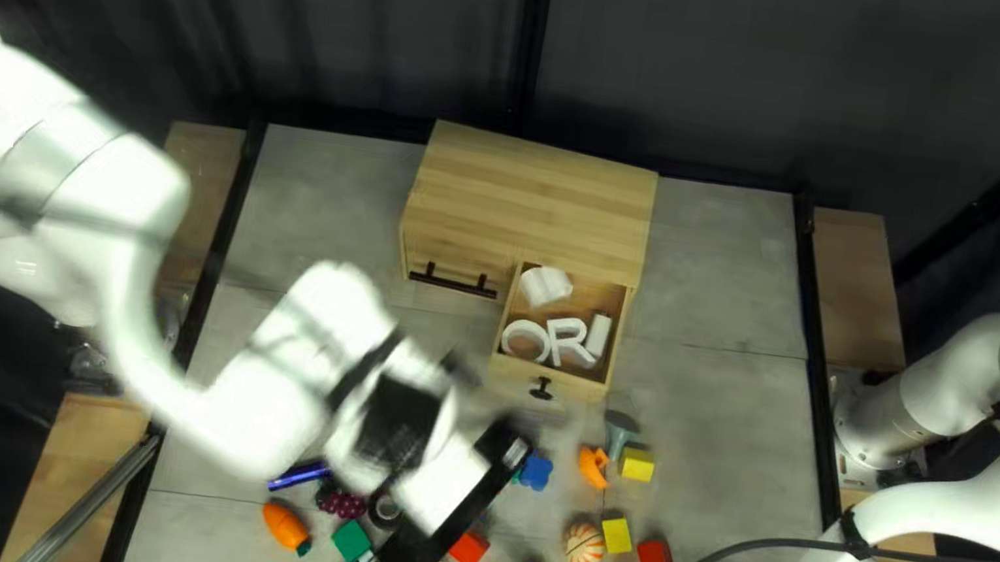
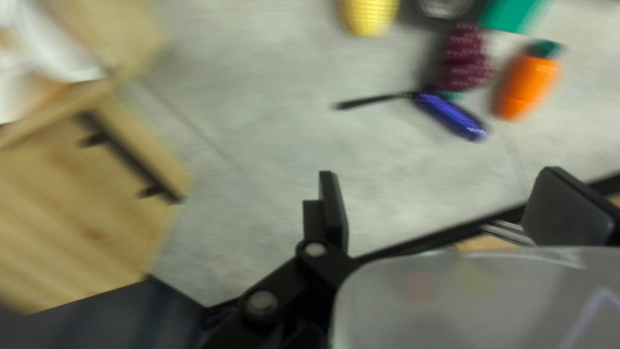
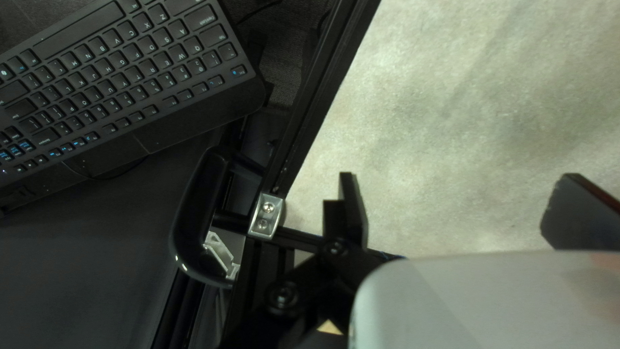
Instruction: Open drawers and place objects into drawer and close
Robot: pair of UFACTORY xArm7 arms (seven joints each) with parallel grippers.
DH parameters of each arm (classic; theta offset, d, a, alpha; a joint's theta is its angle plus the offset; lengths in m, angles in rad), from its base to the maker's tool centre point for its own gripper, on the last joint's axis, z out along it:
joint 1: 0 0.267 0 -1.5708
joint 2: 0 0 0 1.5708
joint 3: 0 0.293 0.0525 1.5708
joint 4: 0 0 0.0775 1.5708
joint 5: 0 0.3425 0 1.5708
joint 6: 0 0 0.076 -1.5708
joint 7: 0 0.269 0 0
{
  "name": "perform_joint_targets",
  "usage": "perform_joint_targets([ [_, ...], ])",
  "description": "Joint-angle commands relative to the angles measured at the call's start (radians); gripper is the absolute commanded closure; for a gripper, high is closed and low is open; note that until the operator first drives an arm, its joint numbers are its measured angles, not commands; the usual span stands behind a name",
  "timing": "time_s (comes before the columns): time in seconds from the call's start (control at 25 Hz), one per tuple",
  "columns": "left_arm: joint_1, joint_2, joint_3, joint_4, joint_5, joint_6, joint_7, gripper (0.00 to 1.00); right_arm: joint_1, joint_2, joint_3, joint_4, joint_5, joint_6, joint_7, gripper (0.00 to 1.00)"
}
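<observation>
The top left view slants down from above the counter's point(image 1: 327, 202) near edge; the left wrist view, closer, shares its drawer cabinet point(image 1: 540, 188); the right wrist view looks down over a keyboard point(image 3: 116, 84).

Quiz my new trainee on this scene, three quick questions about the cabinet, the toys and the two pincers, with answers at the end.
1. True or false: the drawer holding white pieces stands open from the wooden cabinet.
2. In the left wrist view, which lies right beside the toy carrot?
a) a black keyboard
b) a dark purple toy bunch of grapes
c) a toy banana
3. Fill in the blank: the left pincer and the right pincer both stand ____, with nothing gripped.

Key: 1 true; 2 b; 3 open.
</observation>
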Motion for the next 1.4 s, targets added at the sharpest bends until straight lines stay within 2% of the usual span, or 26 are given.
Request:
perform_joint_targets([
  [0.04,-0.051,0.020,-0.050,-0.015,-0.060,-0.009,-0.048,0.00,0.000,0.000,0.000,0.000,0.000,0.000,0.000,0.00],
  [0.36,-0.059,0.028,-0.060,-0.028,-0.100,-0.021,-0.039,0.00,0.000,0.000,0.000,0.000,0.000,0.000,0.000,0.00],
  [0.64,-0.057,0.049,-0.058,0.005,-0.098,-0.005,-0.029,0.00,0.000,0.000,0.000,0.000,0.000,0.000,0.000,0.00],
  [0.96,-0.071,0.031,-0.074,-0.032,-0.130,-0.026,-0.042,0.00,0.000,0.000,0.000,0.000,0.000,0.000,0.000,0.00],
  [1.4,-0.080,0.041,-0.083,-0.037,-0.144,-0.042,-0.045,0.00,0.000,0.000,0.000,0.000,0.000,0.000,0.000,0.00],
])
